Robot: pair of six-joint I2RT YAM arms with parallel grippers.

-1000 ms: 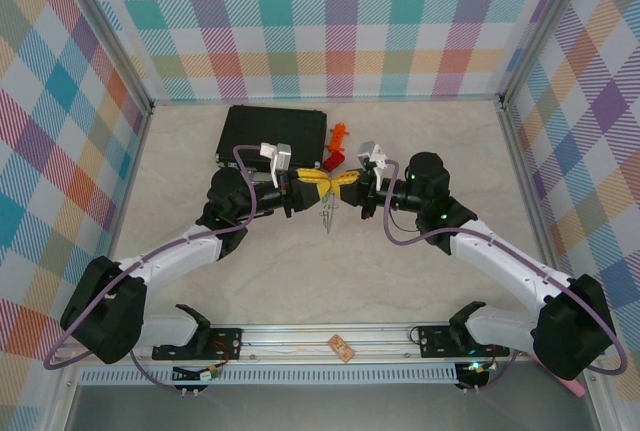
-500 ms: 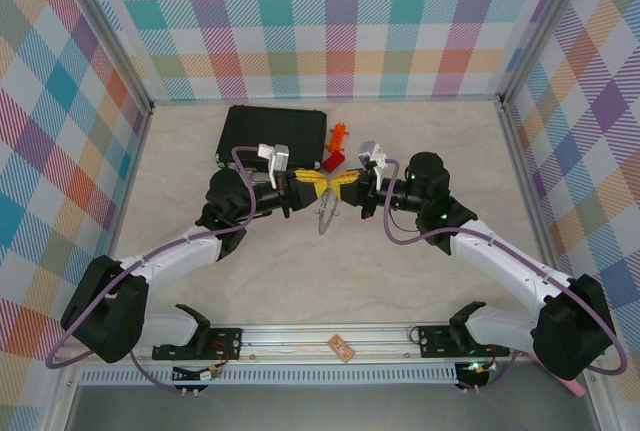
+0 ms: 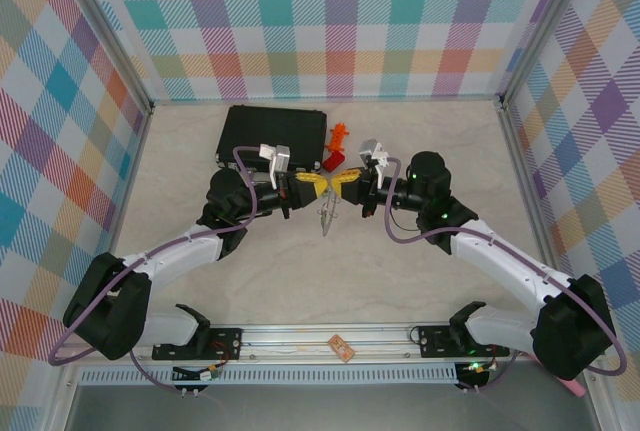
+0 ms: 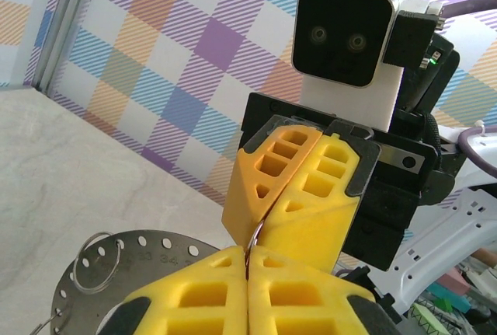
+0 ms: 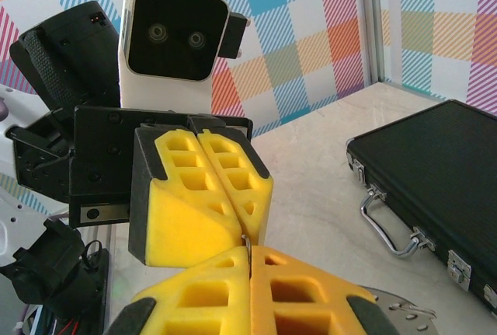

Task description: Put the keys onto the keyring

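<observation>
My left gripper (image 3: 317, 184) and right gripper (image 3: 337, 182) meet tip to tip above the table's middle. Both are shut, and a thin wire loop (image 4: 256, 235) is pinched between the two pairs of yellow pads. That loop shows as a sliver (image 5: 246, 243) in the right wrist view. The keyring (image 4: 136, 251), a flat grey metal ring with small numbered holes, sits just below and beside the fingertips, partly behind my left fingers (image 4: 194, 300). It carries a small split ring (image 4: 97, 261). From above, the keyring (image 3: 327, 213) looks narrow. The keys with green tags are hidden.
A black case (image 3: 273, 134) lies at the back left of the grippers, its handle facing the right wrist camera (image 5: 388, 226). Red and orange plastic pieces (image 3: 337, 143) sit just behind the fingertips. A small brown item (image 3: 342, 348) rests on the front rail.
Both grippers stay pinched together and have kept their place over the table. The grey ring under the fingertips swung wider, then back to edge-on.
</observation>
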